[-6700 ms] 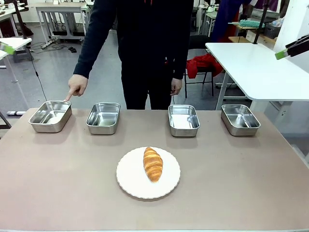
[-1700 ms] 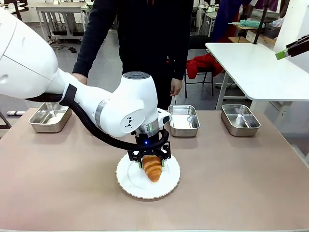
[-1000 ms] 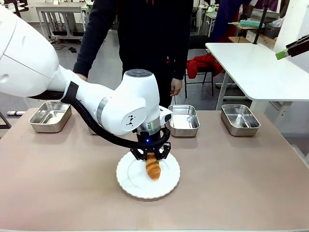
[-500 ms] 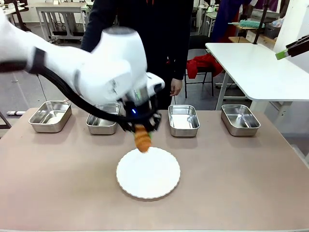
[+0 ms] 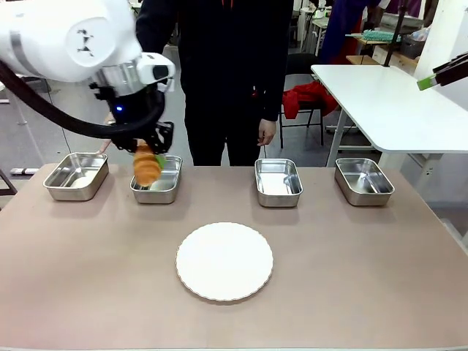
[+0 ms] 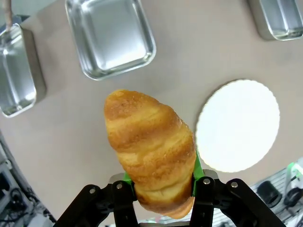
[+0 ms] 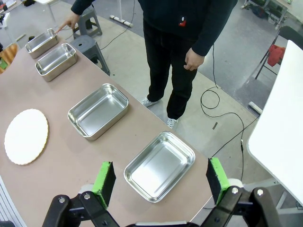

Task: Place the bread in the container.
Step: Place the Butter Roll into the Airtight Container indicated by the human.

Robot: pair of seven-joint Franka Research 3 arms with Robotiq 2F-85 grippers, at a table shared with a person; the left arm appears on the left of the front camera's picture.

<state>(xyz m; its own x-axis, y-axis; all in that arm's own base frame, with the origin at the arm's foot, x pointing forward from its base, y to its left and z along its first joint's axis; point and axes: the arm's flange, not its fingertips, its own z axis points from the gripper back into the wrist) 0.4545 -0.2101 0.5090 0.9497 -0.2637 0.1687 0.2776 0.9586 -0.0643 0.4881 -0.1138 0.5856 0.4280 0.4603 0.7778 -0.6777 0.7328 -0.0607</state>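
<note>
My left gripper [image 5: 148, 162] is shut on the golden-brown croissant [image 5: 147, 168] and holds it in the air, in front of the second steel pan from the left [image 5: 162, 183]. In the left wrist view the croissant [image 6: 150, 149] sits between the green pads [image 6: 197, 169], with that pan [image 6: 111, 37] ahead and the leftmost pan [image 6: 16, 71] beside it. A person's finger [image 7: 71, 20] points at the leftmost pan [image 5: 74, 175]. My right gripper [image 7: 161, 182] stands open high above the rightmost pan [image 7: 160, 166], holding nothing.
The round white plate [image 5: 224, 261] lies bare at the table's middle front. Two more steel pans [image 5: 278, 181] [image 5: 363, 180] stand in the far row to the right. The person stands close behind the far edge. A white side table [image 5: 387, 102] is at the right.
My left arm has lifted the croissant off the plate and carried it left and away toward the row of pans. The plate is now bare.
</note>
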